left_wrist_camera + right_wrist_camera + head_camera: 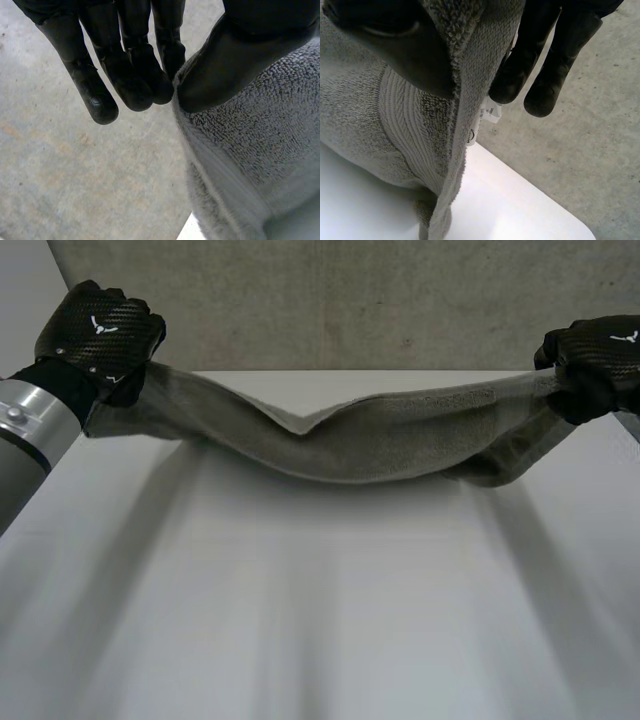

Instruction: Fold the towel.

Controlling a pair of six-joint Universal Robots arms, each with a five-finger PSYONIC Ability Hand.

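Note:
A grey-beige towel hangs stretched between my two hands above the white table, sagging in the middle. My left hand is shut on the towel's left end; in the left wrist view its thumb pinches the towel against the fingers. At the other end my right hand is shut on the towel; the right wrist view shows its thumb and fingers clamping the towel's edge, with a small white label hanging by it.
A concrete floor lies beyond the table's far edge. The table's rounded corner sits below my right hand. The near part of the table is bare white surface.

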